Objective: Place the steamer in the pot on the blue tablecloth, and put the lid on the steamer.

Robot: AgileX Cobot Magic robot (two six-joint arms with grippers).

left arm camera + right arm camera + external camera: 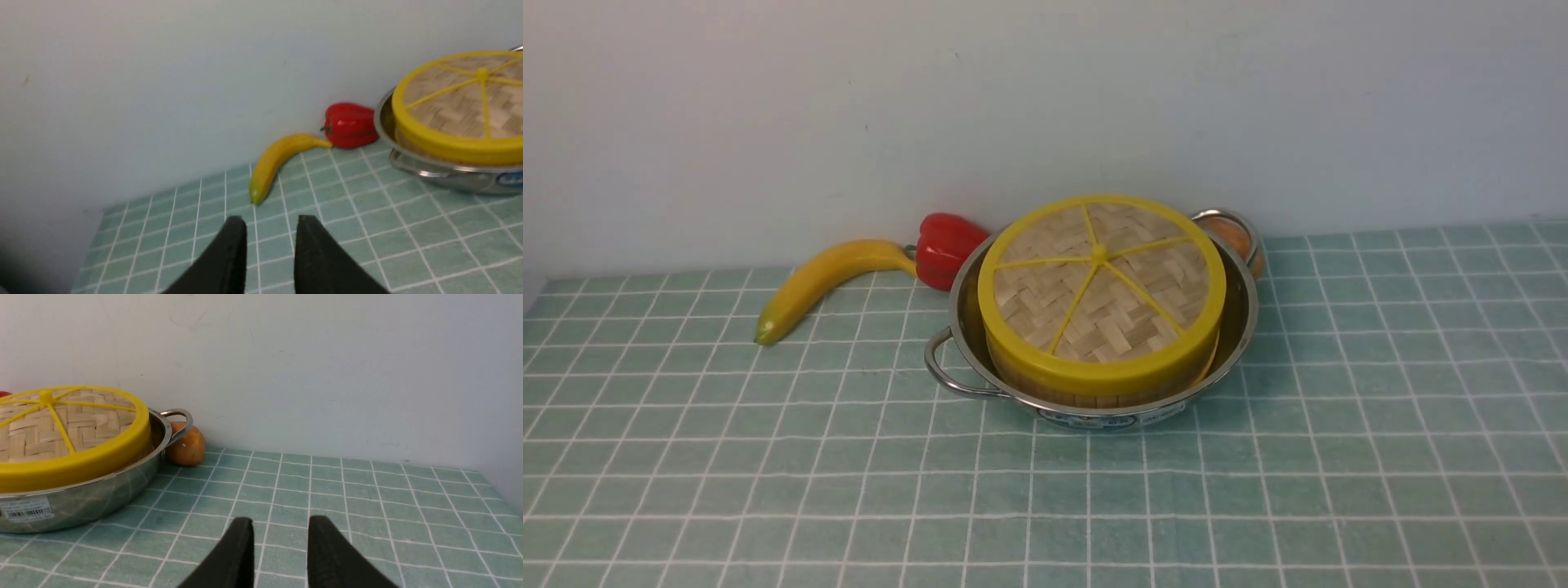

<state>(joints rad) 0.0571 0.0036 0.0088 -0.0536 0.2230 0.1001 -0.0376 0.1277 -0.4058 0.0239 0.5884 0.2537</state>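
The steel pot (1241, 327) stands on the blue tablecloth (768, 457) near the back wall. The steamer (1094, 394) sits inside the pot; only its slatted side shows. The lid (1099, 282) lies flat on top of the steamer and covers it. All three also show in the left wrist view, with the lid (461, 106) above the pot (449, 177), and in the right wrist view, with the lid (61, 433) above the pot (102, 494). No gripper shows in the front view. My left gripper (270, 222) and right gripper (280, 522) hover well above bare cloth, away from the pot, with jaws close together and nothing between them.
A yellow banana (825, 282) and a red pepper (946, 249) lie left of the pot by the wall. An orange round fruit (1235, 237) sits behind the pot's far handle. The grey wall runs along the back of the cloth.
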